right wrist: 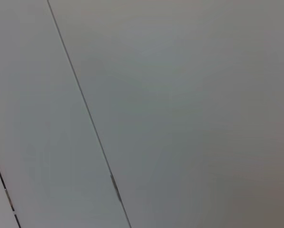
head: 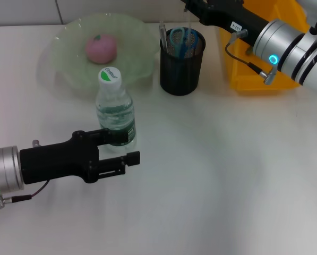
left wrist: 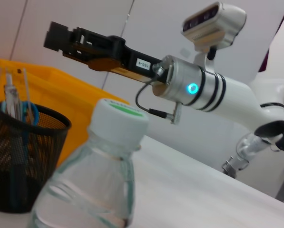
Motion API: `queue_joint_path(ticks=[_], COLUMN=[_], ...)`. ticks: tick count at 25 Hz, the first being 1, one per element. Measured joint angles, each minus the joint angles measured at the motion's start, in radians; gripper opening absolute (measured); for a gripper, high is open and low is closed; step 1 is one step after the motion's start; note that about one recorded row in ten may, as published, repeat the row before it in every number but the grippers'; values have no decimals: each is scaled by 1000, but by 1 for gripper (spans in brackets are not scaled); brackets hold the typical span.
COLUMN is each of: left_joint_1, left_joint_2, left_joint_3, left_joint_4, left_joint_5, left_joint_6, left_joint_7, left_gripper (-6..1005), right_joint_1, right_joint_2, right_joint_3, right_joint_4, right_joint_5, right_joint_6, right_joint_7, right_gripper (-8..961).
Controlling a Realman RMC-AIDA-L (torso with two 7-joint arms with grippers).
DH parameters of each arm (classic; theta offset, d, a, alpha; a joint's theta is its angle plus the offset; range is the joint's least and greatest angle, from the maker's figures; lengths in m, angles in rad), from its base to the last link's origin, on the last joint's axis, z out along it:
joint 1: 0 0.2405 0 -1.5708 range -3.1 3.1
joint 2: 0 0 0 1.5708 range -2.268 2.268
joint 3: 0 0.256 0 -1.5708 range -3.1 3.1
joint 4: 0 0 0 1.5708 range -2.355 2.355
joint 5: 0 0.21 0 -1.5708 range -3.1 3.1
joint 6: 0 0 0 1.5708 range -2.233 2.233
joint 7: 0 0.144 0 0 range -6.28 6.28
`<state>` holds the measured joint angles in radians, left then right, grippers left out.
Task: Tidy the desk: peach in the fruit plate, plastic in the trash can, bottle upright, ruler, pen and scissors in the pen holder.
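Jaws of left gripper [head: 120, 150] in front of upright bottle [head: 115, 109], apparently open.

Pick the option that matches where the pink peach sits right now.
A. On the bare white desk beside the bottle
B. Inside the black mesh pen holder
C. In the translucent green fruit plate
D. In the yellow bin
C: in the head view the round pink peach lies in the middle of the translucent green glass fruit plate, behind the upright clear plastic water bottle.

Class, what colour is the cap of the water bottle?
White with a green centre; the bottle cap shows best in the head view.
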<state>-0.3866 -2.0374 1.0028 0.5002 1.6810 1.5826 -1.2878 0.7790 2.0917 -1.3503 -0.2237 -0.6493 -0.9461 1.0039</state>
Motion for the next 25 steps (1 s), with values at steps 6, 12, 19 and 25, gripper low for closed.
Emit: queue_joint_path(ticks=[6, 12, 19, 25], left_joint_1=[4, 15, 40, 57], left_joint_2=[-4, 0, 34, 35], left_joint_3=[-31, -41, -35, -55], left_joint_4=[-2, 2, 6, 6], left_joint_5=[0, 0, 7, 2], left_joint_6=[1, 17, 179, 252], left_joint_7=[2, 2, 36, 84], left_gripper=[664, 665, 663, 678], right_joint_1=[-97, -270, -349, -396], right_joint_2=[-27, -87, -145, -108], right_joint_3=[-48, -24, 163, 236], right_joint_4=[-113, -335, -392, -393], right_joint_5=[-45, -320, -813, -965], right_joint_6=[-108, -301, -838, -936], right_joint_7=[95, 317, 343, 253], right_gripper=[524, 741, 809, 809])
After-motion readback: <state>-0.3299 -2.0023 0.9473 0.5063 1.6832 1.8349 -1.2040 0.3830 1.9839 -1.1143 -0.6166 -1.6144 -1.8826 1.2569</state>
